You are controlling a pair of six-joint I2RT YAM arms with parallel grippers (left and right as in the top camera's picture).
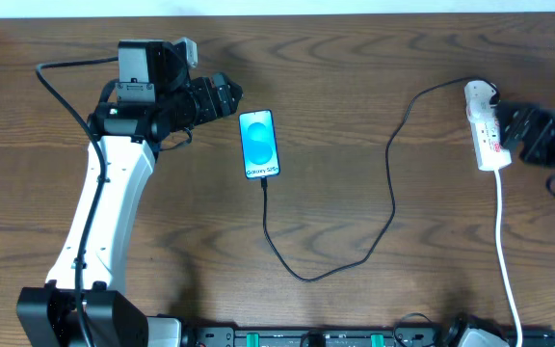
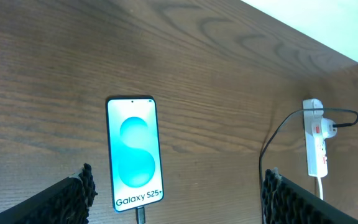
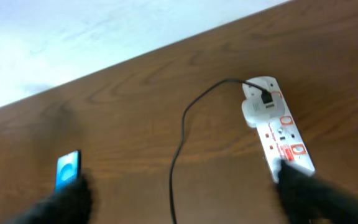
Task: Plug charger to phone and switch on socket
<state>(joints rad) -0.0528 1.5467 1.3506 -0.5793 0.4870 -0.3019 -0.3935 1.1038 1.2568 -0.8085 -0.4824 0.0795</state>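
Note:
The phone [image 1: 260, 145] lies flat on the wooden table, its blue screen lit and reading "Galaxy S25+". The charger's black cable [image 1: 391, 198] has its small tip in the phone's lower end and loops across the table to its plug [image 1: 483, 95] in the white socket [image 1: 489, 140]. My left gripper [image 1: 231, 99] is open and empty just left of the phone's top. In the left wrist view the phone [image 2: 133, 152] lies between the open fingers [image 2: 178, 180]. My right gripper [image 1: 512, 128] is open beside the socket. In the right wrist view one blurred finger overlaps the near end of the socket [image 3: 277, 127].
The socket's white cord [image 1: 505, 251] runs down to the table's front edge. The left arm [image 1: 99, 212] reaches over the left side. The table's far edge meets a white wall [image 3: 73, 37].

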